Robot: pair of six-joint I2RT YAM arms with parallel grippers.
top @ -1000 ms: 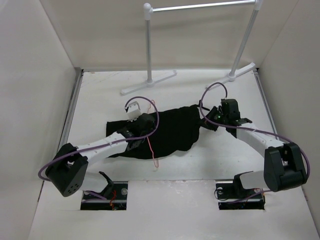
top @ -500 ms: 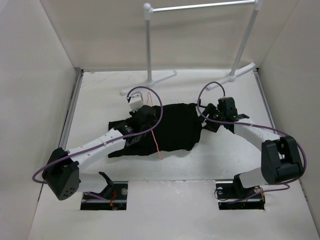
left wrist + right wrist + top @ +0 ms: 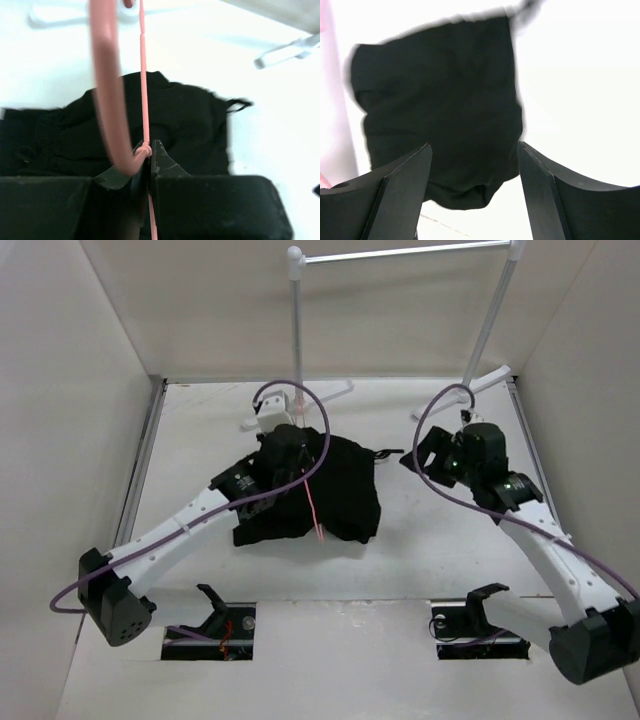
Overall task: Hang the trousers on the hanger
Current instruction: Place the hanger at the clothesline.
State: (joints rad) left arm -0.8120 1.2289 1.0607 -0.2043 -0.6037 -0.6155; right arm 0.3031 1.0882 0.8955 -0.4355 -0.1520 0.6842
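The trousers [image 3: 345,490] hang over the hanger, off the table, before the rack [image 3: 297,330]. The hanger [image 3: 314,508] is pinched in the jaws of the left gripper [image 3: 149,155]. The right gripper [image 3: 425,455] sits to their right, apart.

The trousers [image 3: 350,490] are soft black cloth, matt and creased. The hanger [image 3: 107,100] is thin pink-red wire with a smooth, faintly glossy coat. The left claw [image 3: 149,150] and the right claw [image 3: 473,147] look like matt black plastic. Under the trousers the table [image 3: 200,430] is smooth matt white; behind them the rack [image 3: 297,330] has shiny metal poles on white feet.
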